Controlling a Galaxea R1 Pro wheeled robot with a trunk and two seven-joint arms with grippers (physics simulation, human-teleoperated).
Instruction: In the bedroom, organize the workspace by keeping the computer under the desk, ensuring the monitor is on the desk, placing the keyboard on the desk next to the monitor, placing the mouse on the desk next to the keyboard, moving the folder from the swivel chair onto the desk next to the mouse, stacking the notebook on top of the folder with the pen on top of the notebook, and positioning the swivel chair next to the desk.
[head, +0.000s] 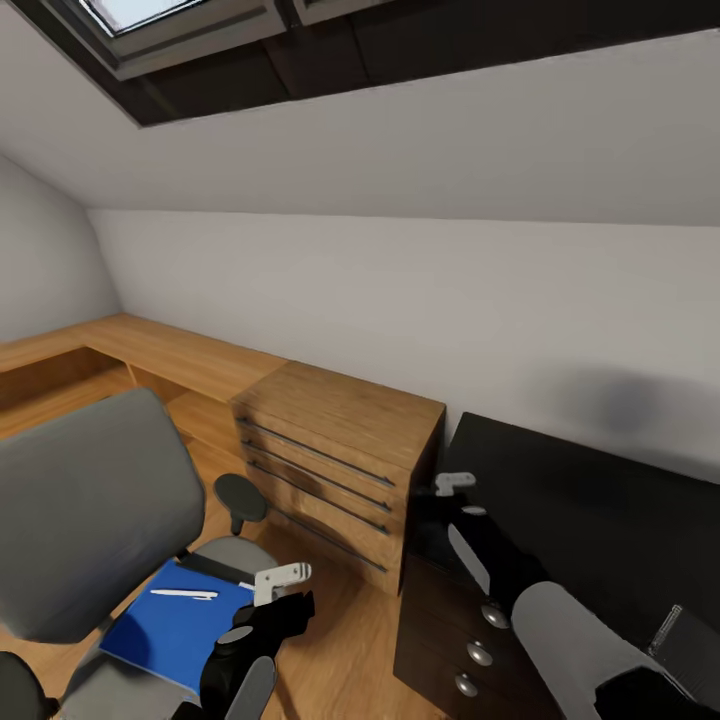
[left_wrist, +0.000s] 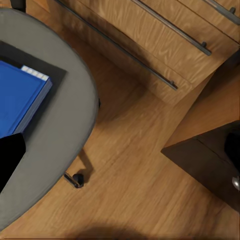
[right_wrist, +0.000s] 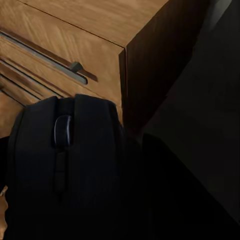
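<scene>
A white sloping wall (head: 400, 300) is filling the background beneath a dark skylight recess (head: 200, 40), and a light wooden bench (head: 150, 350) is running along the wall's foot. The warm wooden plank floor (left_wrist: 140, 170) is lying beneath everything. The black table (head: 600, 500) with round silver drawer knobs is occupying the right of the head view, standing just beside the light wooden drawer chest (head: 340, 450) with long dark bar handles. The grey upholstered swivel chair (head: 90, 510) is standing to the left of the chest, its seat carrying a blue folder (head: 215, 570), with a white pen (head: 185, 594) lying on top of the folder. The left gripper (head: 285, 580) is hovering at the seat's near edge just beside the folder; whether its fingers are parted or closed cannot be told. The right gripper (head: 455, 483) is hovering over the near-left corner of the black table. A black computer mouse (right_wrist: 65, 170) with a scroll wheel is sitting close before the right wrist camera, next to the chest's corner; whether the right fingers are clasping it cannot be told.
</scene>
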